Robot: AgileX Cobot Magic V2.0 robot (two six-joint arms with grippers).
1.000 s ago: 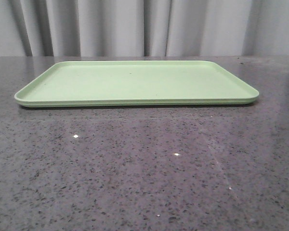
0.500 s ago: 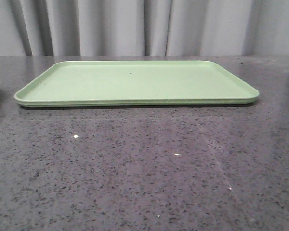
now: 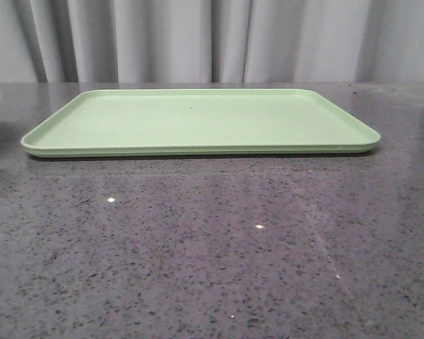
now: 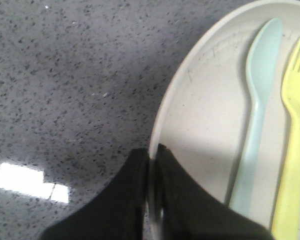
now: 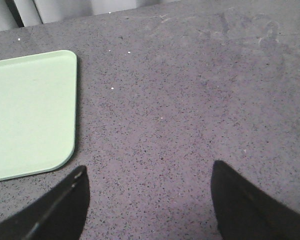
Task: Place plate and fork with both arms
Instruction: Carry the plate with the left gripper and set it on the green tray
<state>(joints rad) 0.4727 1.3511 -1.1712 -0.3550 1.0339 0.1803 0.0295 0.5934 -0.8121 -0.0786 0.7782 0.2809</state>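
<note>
Setting: staged lab-style tabletop workspace
Surface: dark speckled stone-look table (image 3: 212, 261), glossy, with lamp reflections
Backdrop: plain pale grey curtain (image 3: 212, 39) behind the table
Props: one light-green tray (image 3: 198, 120), plastic tableware

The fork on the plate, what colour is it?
Bright yellow; the fork shows best in the left wrist view.

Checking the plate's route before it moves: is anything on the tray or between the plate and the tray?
Nothing visible. The left gripper pinches the plate rim, fork and spoon riding on it. The tray is bare, with only table between them.
</note>
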